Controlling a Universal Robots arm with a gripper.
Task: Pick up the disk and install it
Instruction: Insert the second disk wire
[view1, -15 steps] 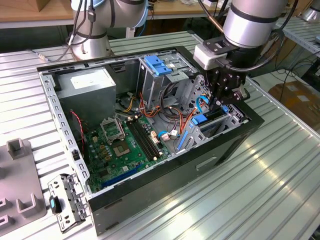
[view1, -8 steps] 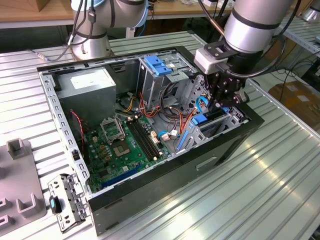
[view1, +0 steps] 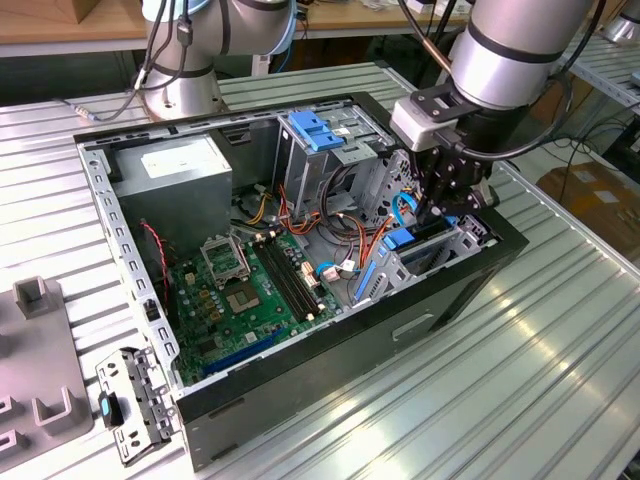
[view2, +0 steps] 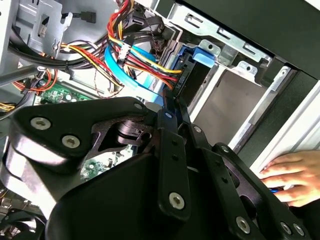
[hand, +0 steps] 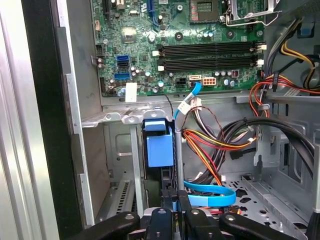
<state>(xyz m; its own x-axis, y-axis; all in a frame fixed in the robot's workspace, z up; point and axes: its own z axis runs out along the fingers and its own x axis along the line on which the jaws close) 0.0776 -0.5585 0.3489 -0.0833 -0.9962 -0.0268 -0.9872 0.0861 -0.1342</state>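
We see the jaws standing narrow, pressed close together over the upper edge of the disk. The gripper has its black linkage just beside that edge; whether the pads really pinch the disk or only touch it, we cannot tell. In the first wrist view the disk stands upright in a metal drive cage, its blue carrier facing us, with a thin metal wall on each side. A light blue flat cable lies on the case floor near the jaws, and bundles of red, yellow and black wires run just beside the cage.

In the exterior view the gripper hangs inside the open computer case, at the corner on the exterior view's right, above the cage where the blue of the disk shows. The case lies on its side on a ribbed metal counter. Inside it we see the green motherboard, a grey power supply and a tall drive bay with a blue latch on top.

The second wrist view adds a person's hand out past the edge of the case. The exterior view alone gives us a small metal bracket lying on the counter beside the case.
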